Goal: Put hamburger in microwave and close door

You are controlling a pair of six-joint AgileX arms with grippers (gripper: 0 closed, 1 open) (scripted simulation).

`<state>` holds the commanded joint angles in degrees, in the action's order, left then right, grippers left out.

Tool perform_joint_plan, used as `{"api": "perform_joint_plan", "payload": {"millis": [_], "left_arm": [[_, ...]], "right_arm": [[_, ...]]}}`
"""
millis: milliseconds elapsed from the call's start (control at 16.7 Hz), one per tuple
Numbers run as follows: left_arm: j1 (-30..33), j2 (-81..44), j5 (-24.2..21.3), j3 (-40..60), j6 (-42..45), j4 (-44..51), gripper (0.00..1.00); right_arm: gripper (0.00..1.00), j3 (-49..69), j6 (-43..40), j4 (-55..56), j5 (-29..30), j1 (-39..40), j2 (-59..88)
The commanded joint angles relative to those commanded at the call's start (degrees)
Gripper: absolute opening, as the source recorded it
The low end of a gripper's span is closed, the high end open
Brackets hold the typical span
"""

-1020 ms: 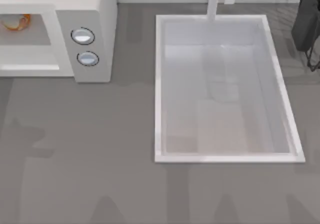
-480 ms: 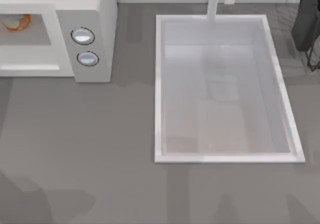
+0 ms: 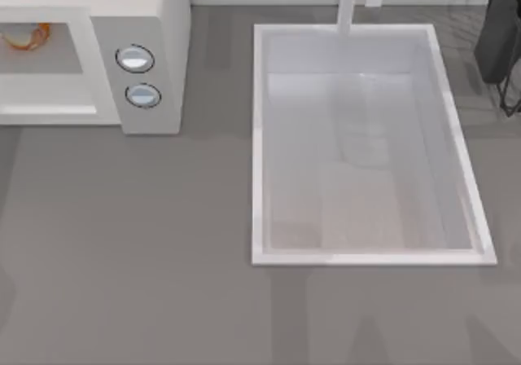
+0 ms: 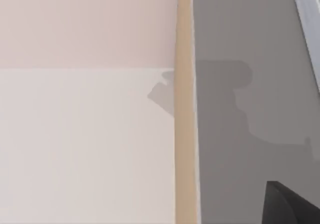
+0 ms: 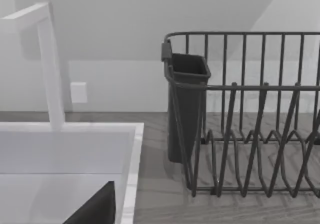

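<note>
— Where's the hamburger (image 3: 24,36)?
— Inside the microwave's (image 3: 155,23) grey cavity, at the far upper left of the top view, cut by the frame edge. Orange-brown, with a pale patch.

— And the microwave itself?
— Upper left of the bench (image 3: 146,243), off-white. Two round silver-blue knobs (image 3: 134,59) stacked on the side panel, right of the cavity.

— Anything else on the bench?
— White sink basin (image 3: 259,153) across centre and right of the top view, well apart from the microwave. White faucet (image 3: 348,2) at its upper rim. Dark wire dish rack (image 3: 501,39) at the upper right, just beside the basin.

— Left gripper (image 4: 292,209)?
— Just a dark tip in the lower right corner of the left wrist view, above grey bench with a blocky shadow. Spread or pressed together: cannot tell. Also a tan strip (image 4: 184,109) running top to bottom, with pale surfaces on its far side.

— Right gripper (image 5: 95,209)?
— A dark wedge at the lower edge of the right wrist view, over the basin's rim. Likewise cannot tell. Beyond it the faucet, the rack's upright bars, a dark cutlery holder (image 5: 187,109) hung at the rack's corner, and a small white wall plate (image 5: 78,92).
</note>
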<state>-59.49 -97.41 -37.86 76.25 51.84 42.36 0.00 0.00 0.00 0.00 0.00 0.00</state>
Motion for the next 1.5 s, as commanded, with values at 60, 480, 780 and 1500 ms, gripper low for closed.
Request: {"api": "perform_joint_plan", "payload": {"millis": [60,480,780,1500], "left_arm": [[0.0,-0.7,-0.3,0.5,0.3,0.4,0.0],[0.2,-1.3,-0.2,-0.5,0.3,-0.6,0.0],[0.1,-4.4,-0.3,-7.8,0.4,-12.1,0.0],[1.2,-5.8,0.1,-16.8,-0.6,-22.7,0.0]], "right_arm": [[1.0,0.0,0.0,0.0,0.0,0.0,0.0],[1.0,0.0,0.0,0.0,0.0,0.0,0.0],[1.0,0.0,0.0,0.0,0.0,0.0,0.0],[1.0,0.0,0.0,0.0,0.0,0.0,0.0]]}}
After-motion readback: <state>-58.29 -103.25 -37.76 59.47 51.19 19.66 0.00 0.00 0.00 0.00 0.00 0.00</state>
